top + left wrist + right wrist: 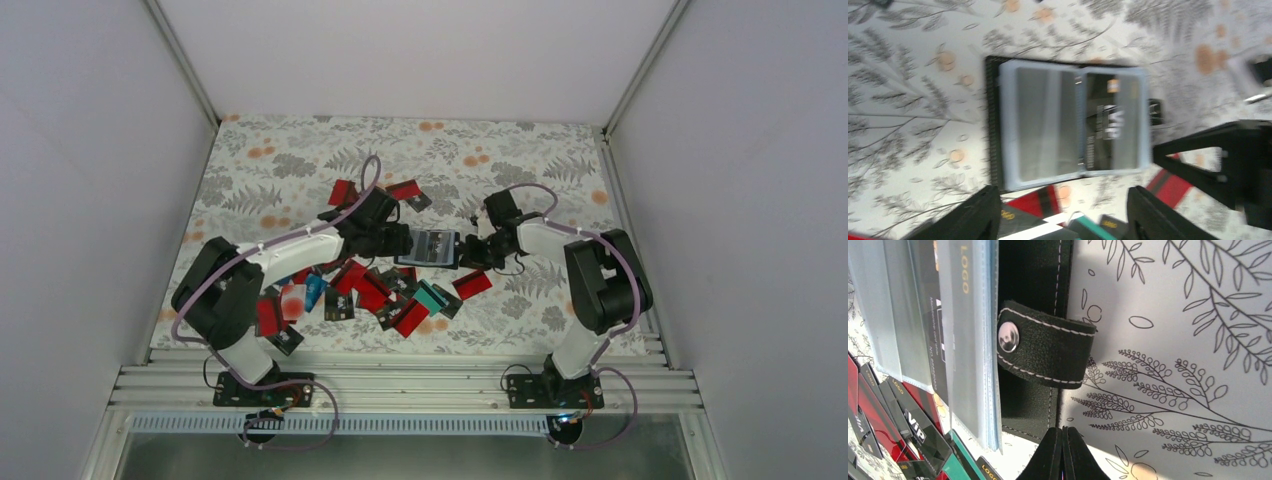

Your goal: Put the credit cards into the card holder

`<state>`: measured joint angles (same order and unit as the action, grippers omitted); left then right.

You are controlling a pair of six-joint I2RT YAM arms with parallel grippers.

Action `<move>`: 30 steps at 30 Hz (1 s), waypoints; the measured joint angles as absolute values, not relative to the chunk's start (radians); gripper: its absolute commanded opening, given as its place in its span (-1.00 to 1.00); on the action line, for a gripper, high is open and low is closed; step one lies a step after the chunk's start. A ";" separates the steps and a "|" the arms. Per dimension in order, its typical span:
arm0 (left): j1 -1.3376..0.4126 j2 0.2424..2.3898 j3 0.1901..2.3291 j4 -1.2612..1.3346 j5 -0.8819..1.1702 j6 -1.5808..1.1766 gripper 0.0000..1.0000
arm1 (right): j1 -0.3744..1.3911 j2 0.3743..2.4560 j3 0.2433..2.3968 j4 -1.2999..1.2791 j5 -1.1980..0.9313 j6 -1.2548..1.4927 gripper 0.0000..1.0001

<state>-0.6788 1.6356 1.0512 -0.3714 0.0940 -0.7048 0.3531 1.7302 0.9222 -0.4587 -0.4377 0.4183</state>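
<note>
Left claw [1063, 197], spread apart and empty, is hovering just above the open card holder [1068, 122] while the right claw [1063, 445], pinched together, is resting beside its snap strap [1043, 352]. Credit cards [375, 290] are lying just behind the left claw; pinching one up is likely coming next.

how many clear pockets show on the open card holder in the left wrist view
2, side by side on the card holder: the left pocket looks empty, the right pocket holds a black card. More may lie hidden beneath.
</note>
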 measured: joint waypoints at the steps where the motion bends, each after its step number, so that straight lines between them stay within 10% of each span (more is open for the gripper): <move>1: -0.675 1.648 1.051 -0.382 0.087 -0.696 0.53 | 0.353 1.726 0.923 -0.461 -0.441 0.417 -0.92; 14: -0.556 1.789 1.056 -0.367 0.206 -0.601 0.42 | 0.364 1.597 1.052 -0.501 -0.536 0.416 -0.73; 30: -0.459 1.869 1.061 -0.221 0.461 -0.535 0.41 | 0.474 1.956 1.167 -0.426 -0.565 0.448 -0.91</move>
<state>-0.4591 1.8690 1.0607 -0.2207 0.4606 -0.5350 0.4744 1.9556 1.1671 -0.4259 -0.5648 0.4480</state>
